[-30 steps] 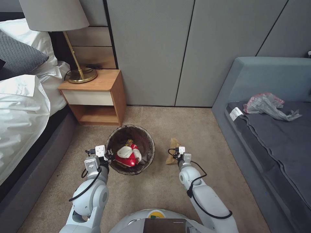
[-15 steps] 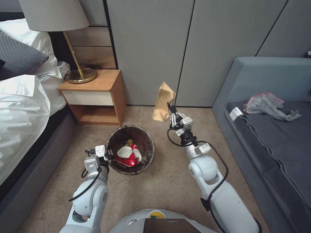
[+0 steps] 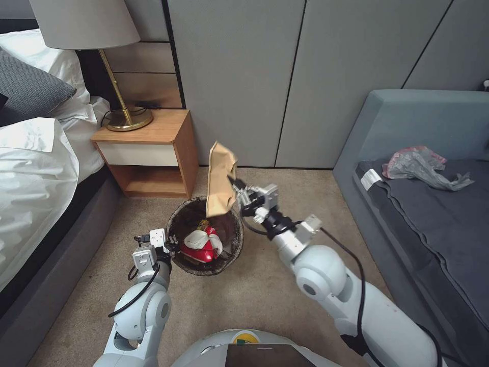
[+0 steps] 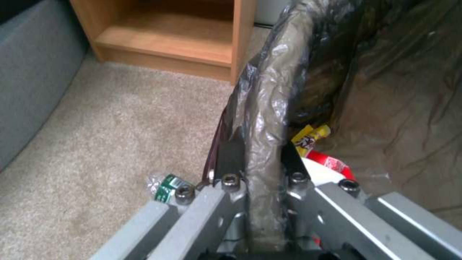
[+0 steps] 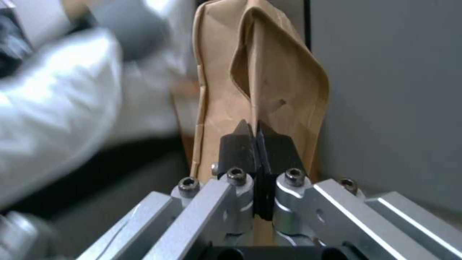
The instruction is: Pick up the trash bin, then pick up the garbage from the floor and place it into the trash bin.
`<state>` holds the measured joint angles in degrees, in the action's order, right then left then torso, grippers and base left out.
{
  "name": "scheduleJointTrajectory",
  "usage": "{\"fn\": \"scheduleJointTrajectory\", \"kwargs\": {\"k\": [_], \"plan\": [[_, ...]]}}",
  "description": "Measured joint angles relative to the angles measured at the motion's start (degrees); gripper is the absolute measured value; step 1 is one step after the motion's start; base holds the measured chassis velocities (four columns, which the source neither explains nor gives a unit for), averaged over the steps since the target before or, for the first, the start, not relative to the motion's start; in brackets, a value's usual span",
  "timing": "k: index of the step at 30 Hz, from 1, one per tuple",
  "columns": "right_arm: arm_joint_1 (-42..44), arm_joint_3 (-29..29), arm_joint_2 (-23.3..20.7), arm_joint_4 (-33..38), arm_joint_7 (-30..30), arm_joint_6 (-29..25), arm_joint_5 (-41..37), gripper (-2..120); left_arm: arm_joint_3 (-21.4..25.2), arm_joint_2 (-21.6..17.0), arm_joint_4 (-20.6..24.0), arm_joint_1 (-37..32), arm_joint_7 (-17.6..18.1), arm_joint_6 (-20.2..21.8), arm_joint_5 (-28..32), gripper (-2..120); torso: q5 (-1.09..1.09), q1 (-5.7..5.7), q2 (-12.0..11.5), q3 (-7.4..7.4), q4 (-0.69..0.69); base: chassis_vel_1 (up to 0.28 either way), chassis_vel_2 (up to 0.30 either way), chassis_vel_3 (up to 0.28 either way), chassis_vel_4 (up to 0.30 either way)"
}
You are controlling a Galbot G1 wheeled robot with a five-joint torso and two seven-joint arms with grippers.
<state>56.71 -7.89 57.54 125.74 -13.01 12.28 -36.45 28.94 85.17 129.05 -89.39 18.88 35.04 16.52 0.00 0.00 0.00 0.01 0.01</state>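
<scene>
Carrying the paper bag over the bin with my right gripper; jaws pinched flat on the bag's side, about midway along, bag hanging upright above the bin's far rim. Left gripper clamps the bin's near-left rim, one finger inside the liner, one outside. I can't tell whether the bin is lifted or resting on the carpet.

Step in hand: the drop. Next move, as I judge it, calls for bringing the bag squarely over the opening before releasing; it is tall and light and could catch the rim or drift outside.

Bin contents: red-and-white packets, a white wad, a yellow wrapper. A green-labelled bottle lies on the carpet just beside the bin, unpicked.
</scene>
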Motion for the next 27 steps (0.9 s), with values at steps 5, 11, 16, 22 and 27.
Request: {"fn": "scheduleJointTrajectory", "kwargs": {"k": [5,11,16,22,27], "plan": [[-3.3,-4.52,-0.18,-2.4,-9.12,12.17,-4.61,0,0.0,0.0,0.0,0.0,0.0,0.0,0.0,0,0.0,0.0,0.0,0.0,-0.01,0.0,0.0,0.0,0.0],[-5.51,-7.57,-0.44,-5.09,-12.54,16.95,-8.3,0,0.02,0.0,0.0,0.0,0.01,0.0,-0.01,0,0.0,0.0,0.0,0.0,-0.01,0.0,0.0,0.0,0.0],[-6.4,-10.3,-0.59,-5.71,-12.99,18.09,-9.18,0,0.01,0.0,0.0,0.0,0.01,0.01,-0.01,0,0.0,0.0,0.0,0.0,-0.01,0.0,0.0,0.0,0.0],[-6.52,-12.05,-0.24,-5.88,-13.07,18.8,-9.18,0,-0.01,0.0,0.0,0.0,-0.02,0.01,0.0,0,-0.01,0.0,0.0,-0.01,-0.02,0.0,0.0,0.0,0.0],[-6.65,-13.17,0.14,-6.31,-13.03,18.95,-8.68,0,-0.01,0.0,0.0,0.0,-0.02,0.01,0.0,0,-0.01,0.0,0.0,-0.01,-0.02,0.0,0.0,0.0,0.0]]}}
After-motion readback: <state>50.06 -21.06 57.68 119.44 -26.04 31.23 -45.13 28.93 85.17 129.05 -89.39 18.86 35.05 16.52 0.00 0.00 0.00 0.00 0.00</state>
